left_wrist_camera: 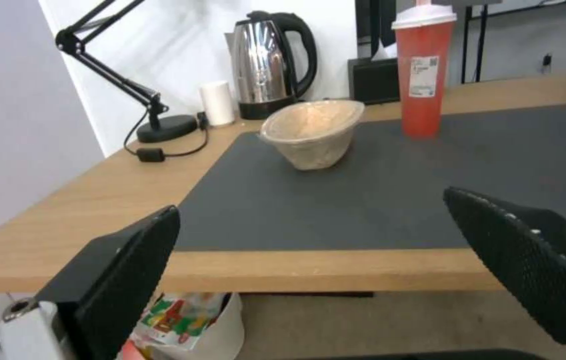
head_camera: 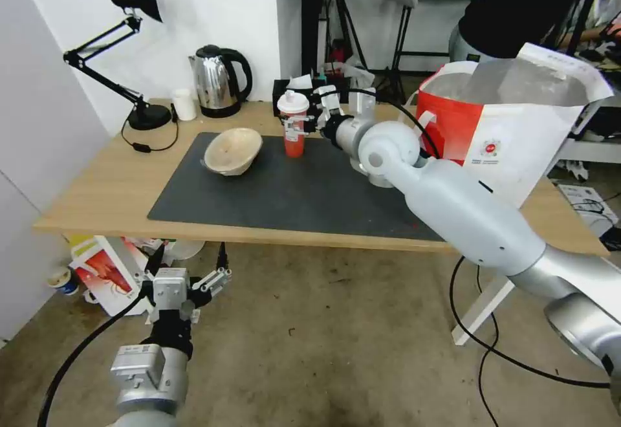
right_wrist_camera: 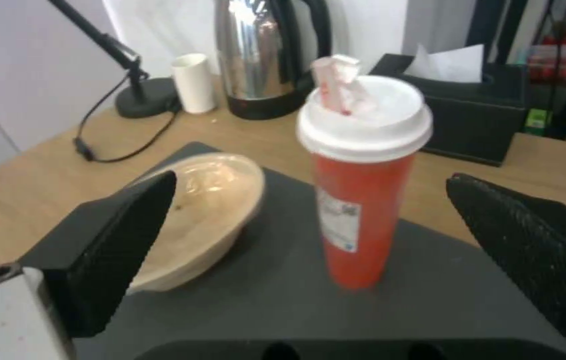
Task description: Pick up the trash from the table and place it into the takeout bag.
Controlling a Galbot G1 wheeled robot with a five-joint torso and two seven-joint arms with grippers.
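red cup (right_wrist_camera: pixel 362 185) | ahead of spread fingers of right hand (right_wrist_camera: pixel 310 225) | untouched

No wording is readable to me: the red cup (right_wrist_camera: pixel 362 186) carries a white label with a blurred QR-style square, and the takeout bag (head_camera: pixel 511 136) bears what seems a round red logo.

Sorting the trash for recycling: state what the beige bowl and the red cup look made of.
Beige bowl: looks like moulded pulp or fibre, matte and faintly speckled, with a clear film over its mouth. Red cup: seemingly translucent plastic, glossy, printed label, under an opaque white plastic lid. Neither is certain by look.
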